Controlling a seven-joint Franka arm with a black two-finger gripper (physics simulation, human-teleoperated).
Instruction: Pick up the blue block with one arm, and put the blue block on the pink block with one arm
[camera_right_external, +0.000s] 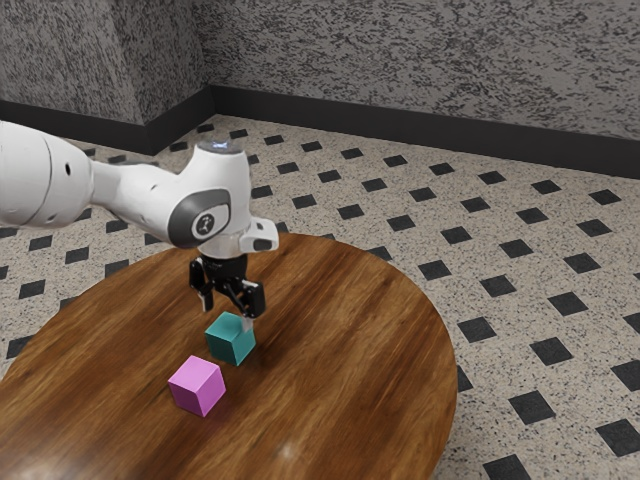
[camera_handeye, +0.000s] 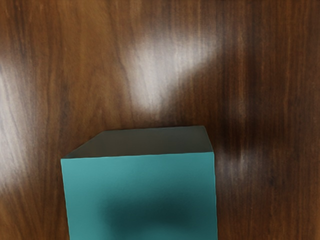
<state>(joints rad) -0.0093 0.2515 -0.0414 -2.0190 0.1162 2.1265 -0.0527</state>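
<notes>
The blue block (camera_right_external: 231, 339) is a teal-coloured cube resting on the round wooden table (camera_right_external: 360, 340). My gripper (camera_right_external: 231, 308) hangs directly over it, open, with its fingertips just above the cube's top face and nothing between them. In the wrist view the blue block (camera_handeye: 140, 195) lies right under my hand, with my shadow on its top. The pink block (camera_right_external: 197, 385) stands on the table a short way in front of the blue one, toward the exterior view's lower left, apart from it.
The table's edge (camera_right_external: 447, 390) curves round on the exterior view's right. Beyond it is a tiled floor (camera_right_external: 520, 230) and a dark skirting along grey walls. Bare wood (camera_handeye: 165, 65) surrounds the blue block.
</notes>
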